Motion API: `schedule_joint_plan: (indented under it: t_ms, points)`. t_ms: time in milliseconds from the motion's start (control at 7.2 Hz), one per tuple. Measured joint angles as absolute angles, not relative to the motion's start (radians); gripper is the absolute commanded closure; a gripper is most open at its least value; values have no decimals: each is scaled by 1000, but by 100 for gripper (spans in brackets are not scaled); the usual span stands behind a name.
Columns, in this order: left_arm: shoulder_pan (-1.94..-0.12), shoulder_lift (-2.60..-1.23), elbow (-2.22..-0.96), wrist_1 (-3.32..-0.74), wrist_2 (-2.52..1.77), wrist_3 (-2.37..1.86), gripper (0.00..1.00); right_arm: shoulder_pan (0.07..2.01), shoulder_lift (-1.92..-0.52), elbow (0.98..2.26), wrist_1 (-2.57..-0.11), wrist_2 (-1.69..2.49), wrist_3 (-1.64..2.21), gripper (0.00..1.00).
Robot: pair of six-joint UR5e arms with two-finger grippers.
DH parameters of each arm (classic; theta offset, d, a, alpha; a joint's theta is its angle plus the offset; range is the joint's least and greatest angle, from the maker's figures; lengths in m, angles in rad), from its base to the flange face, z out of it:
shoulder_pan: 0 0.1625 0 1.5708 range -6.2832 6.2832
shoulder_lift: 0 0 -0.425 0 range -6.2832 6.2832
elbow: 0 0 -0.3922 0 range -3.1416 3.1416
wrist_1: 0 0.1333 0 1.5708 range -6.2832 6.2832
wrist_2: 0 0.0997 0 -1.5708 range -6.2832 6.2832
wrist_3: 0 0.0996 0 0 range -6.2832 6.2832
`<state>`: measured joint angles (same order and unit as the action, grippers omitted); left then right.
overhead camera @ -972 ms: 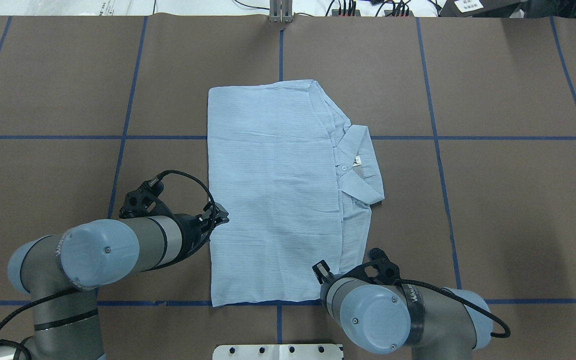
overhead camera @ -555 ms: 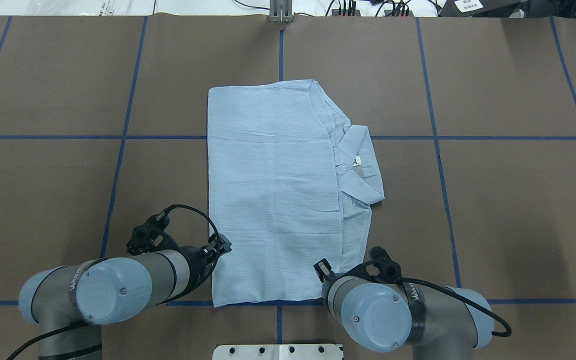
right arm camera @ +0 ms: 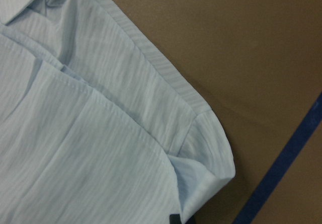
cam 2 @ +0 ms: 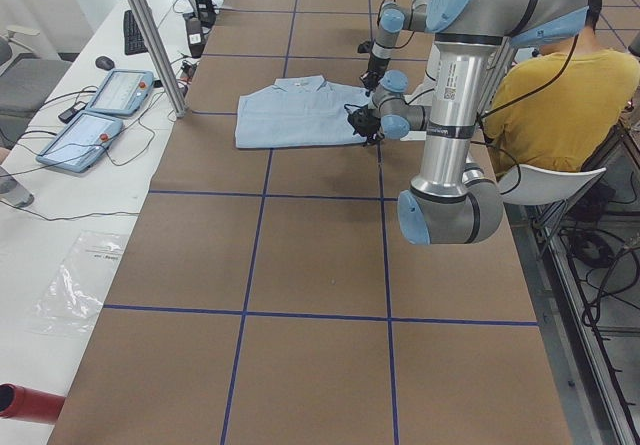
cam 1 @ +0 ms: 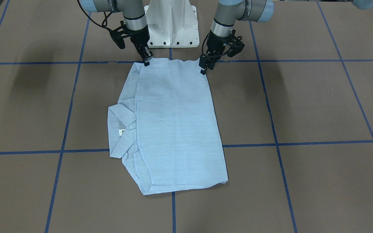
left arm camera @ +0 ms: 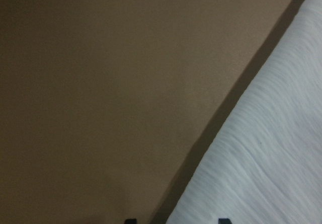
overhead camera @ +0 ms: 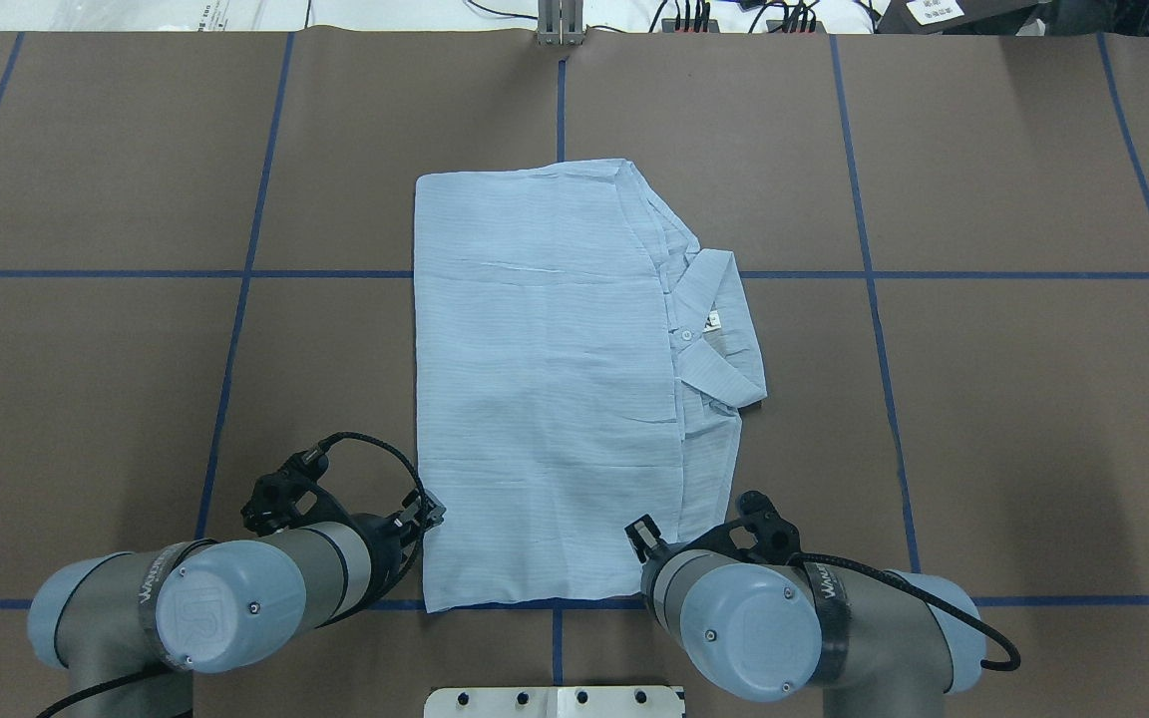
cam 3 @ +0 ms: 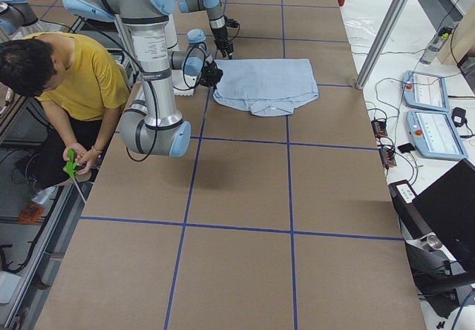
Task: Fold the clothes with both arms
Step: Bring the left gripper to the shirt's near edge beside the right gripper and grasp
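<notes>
The light blue striped shirt [overhead camera: 545, 379] lies folded flat at the table's middle, collar and neck tag toward the right; it also shows in the front view [cam 1: 173, 129]. My left gripper [cam 1: 202, 68] is low at the shirt's near-left corner [overhead camera: 427, 519]. In its wrist view [left arm camera: 176, 220] the two tips stand apart astride the cloth edge [left arm camera: 261, 173], open. My right gripper [cam 1: 146, 61] is at the near-right corner, hidden under its own arm from overhead. In its wrist view [right arm camera: 174, 219] the tips meet at the top layer's corner [right arm camera: 90, 133], which looks pinched.
The white pedestal base [cam 1: 170, 22] stands just behind both grippers. A person in yellow [cam 2: 540, 95] sits behind the robot. Control tablets [cam 3: 430, 111] and a metal post [overhead camera: 560, 25] lie beyond the far edge. Blue tape lines cross the brown table [overhead camera: 1033, 419].
My left arm has swung back toward the robot along the shirt's left edge, and its gripper has come down at the near-left corner. The right arm and the shirt have not moved.
</notes>
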<state>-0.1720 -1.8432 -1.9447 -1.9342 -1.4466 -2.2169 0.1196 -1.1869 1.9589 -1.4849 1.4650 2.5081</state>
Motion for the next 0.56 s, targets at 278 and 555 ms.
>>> schedule_joint_plan:
  t_ms: [278,555]
  points:
    - [-151,-1845,-1944,-1933,-1448,-2218,39,120,-1188,1959,-1485,1465,2508,100]
    - [-134,-1846,-1943,-1933,-1450,-2218,41,119,-1187,1959,-1485,1465,2508,100]
